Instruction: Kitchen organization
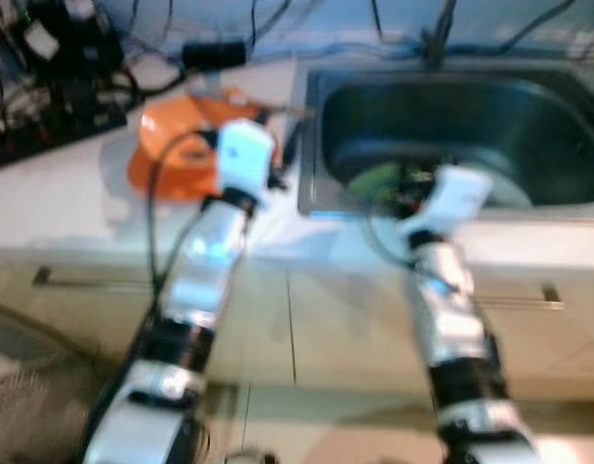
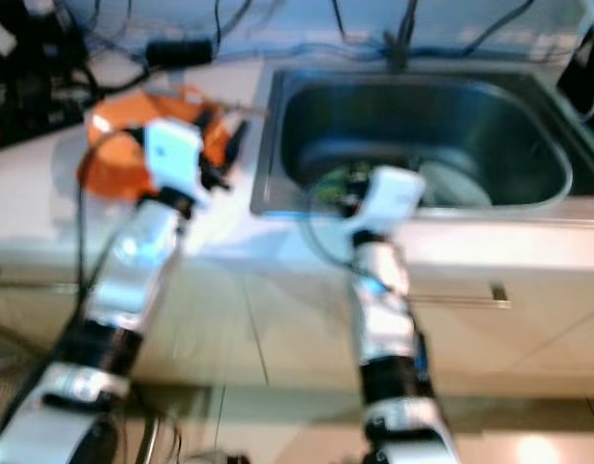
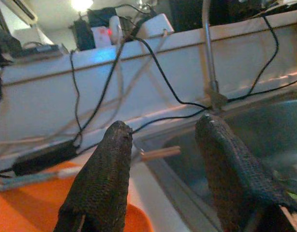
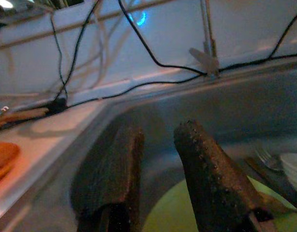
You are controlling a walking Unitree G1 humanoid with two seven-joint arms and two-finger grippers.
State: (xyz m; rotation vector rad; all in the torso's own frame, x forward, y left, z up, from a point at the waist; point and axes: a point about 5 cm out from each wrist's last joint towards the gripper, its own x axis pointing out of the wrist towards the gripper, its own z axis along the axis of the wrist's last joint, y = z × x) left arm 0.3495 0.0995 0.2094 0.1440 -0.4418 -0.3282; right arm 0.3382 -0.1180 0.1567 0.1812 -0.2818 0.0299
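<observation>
Right gripper (image 4: 153, 145), fingers parted, empty, over green plate (image 4: 187, 212) in sink (image 1: 452, 106). Left gripper (image 3: 163, 159), open, near orange plate (image 1: 171, 145). Advice: I should descend squarely onto the rim.

Orange tray (image 1: 171, 145); white surface (image 1: 65, 193); dark steel-grey sink (image 1: 529, 106); lime-green plate (image 4: 177, 212); white plate (image 2: 457, 184); black cables (image 3: 163, 77); silver arms; black, rough-textured gripper fingers (image 3: 102, 183).
</observation>
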